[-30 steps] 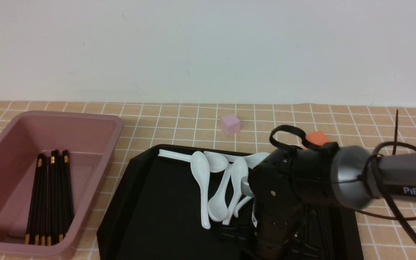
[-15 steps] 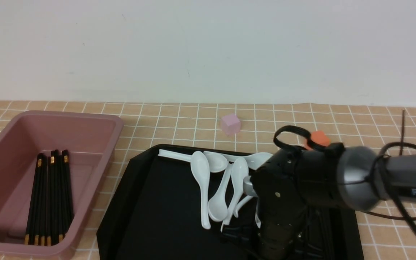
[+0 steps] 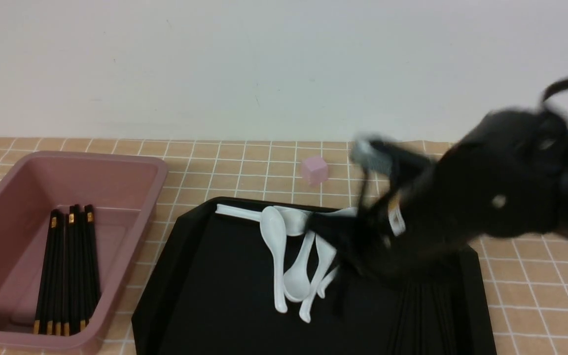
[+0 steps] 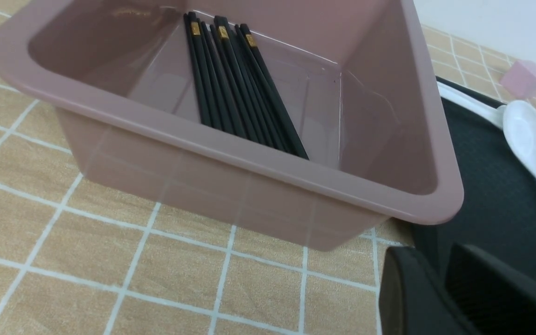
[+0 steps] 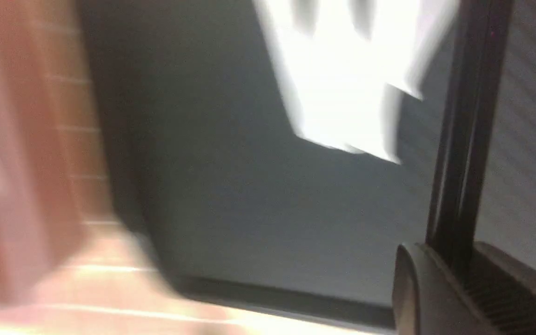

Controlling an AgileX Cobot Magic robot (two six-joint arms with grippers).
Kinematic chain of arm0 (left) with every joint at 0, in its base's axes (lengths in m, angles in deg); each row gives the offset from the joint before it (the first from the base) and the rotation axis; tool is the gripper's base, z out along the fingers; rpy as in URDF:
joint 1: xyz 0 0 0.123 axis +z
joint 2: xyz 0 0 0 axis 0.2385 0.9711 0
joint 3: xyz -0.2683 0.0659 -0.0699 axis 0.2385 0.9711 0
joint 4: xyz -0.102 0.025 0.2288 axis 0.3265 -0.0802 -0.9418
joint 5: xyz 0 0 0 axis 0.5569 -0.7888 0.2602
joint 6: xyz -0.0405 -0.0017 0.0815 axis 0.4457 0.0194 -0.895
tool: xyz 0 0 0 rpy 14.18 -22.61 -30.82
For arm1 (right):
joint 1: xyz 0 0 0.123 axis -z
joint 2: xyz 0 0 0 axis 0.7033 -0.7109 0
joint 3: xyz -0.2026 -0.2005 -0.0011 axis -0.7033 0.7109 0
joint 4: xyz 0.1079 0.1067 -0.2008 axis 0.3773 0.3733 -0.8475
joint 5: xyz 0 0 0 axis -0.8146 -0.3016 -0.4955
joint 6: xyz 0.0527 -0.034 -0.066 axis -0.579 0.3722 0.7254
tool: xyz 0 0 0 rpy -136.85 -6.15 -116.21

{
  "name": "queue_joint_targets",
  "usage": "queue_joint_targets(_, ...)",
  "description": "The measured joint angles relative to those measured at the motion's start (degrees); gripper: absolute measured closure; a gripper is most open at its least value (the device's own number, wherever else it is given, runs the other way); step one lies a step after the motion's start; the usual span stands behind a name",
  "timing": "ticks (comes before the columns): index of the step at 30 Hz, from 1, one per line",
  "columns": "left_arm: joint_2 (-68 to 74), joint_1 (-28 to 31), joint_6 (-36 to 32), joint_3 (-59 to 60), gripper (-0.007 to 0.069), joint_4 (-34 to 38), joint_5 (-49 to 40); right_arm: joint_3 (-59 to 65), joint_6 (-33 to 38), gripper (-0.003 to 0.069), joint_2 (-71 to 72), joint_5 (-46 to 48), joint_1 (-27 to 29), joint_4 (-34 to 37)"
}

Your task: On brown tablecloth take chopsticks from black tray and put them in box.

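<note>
The pink box stands at the left on the brown tablecloth, with several black chopsticks lying in it. The black tray lies in the middle. My right gripper is blurred by motion, raised over the tray's right half. In the right wrist view it is shut on black chopsticks that run out between its jaws. More chopsticks lie on the tray's right side. My left gripper is partly open and empty beside the box's near corner; it is out of the front view.
Several white soup spoons lie heaped in the tray's middle, just left of the right gripper. A small pink cube sits on the cloth behind the tray. A white wall closes the far side.
My right arm has swung up from low over the tray's front right and turned its wrist, lifting chopsticks. It now hides the orange cube. The box and spoons have not moved.
</note>
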Motion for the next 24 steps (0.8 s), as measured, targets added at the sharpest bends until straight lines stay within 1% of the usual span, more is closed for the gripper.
queue_joint_targets(3, 0.0, 0.0, 0.0, 0.0, 0.0483, 0.0, 0.0, -6.8, 5.0, 0.0545, -2.2, -6.5, -2.8, 1.3)
queue_joint_targets(5, 0.0, 0.0, 0.0, 0.0, 0.0483, 0.0, 0.0, -11.9, 8.3, 0.0545, -5.6, -8.9, -4.8, 1.7)
queue_joint_targets(7, 0.0, 0.0, 0.0, 0.0, 0.0483, 0.0, 0.0, -16.3, 10.9, 0.0545, -9.5, -9.8, -6.1, 2.0)
queue_joint_targets(11, 0.0, 0.0, 0.0, 0.0, 0.0482, 0.0, 0.0, -29.4, 19.0, 0.0545, -21.7, -10.4, -9.2, 3.8)
queue_joint_targets(15, 0.0, 0.0, 0.0, 0.0, 0.0479, 0.0, 0.0, -40.6, 25.5, 0.0545, -33.0, -10.4, -10.8, 6.3)
queue_joint_targets(17, 0.0, 0.0, 0.0, 0.0, 0.0478, 0.0, 0.0, -44.7, 27.5, 0.0545, -36.9, -10.4, -11.2, 7.5)
queue_joint_targets(18, 0.0, 0.0, 0.0, 0.0, 0.0477, 0.0, 0.0, -49.4, 29.3, 0.0545, -41.4, -10.4, -11.4, 8.9)
queue_joint_targets(21, 0.0, 0.0, 0.0, 0.0, 0.0475, 0.0, 0.0, -53.6, 30.3, 0.0543, -45.4, -11.1, -11.7, 9.7)
queue_joint_targets(24, 0.0, 0.0, 0.0, 0.0, 0.0470, 0.0, 0.0, -57.6, 30.7, 0.0510, -49.7, -12.5, -11.8, 10.2)
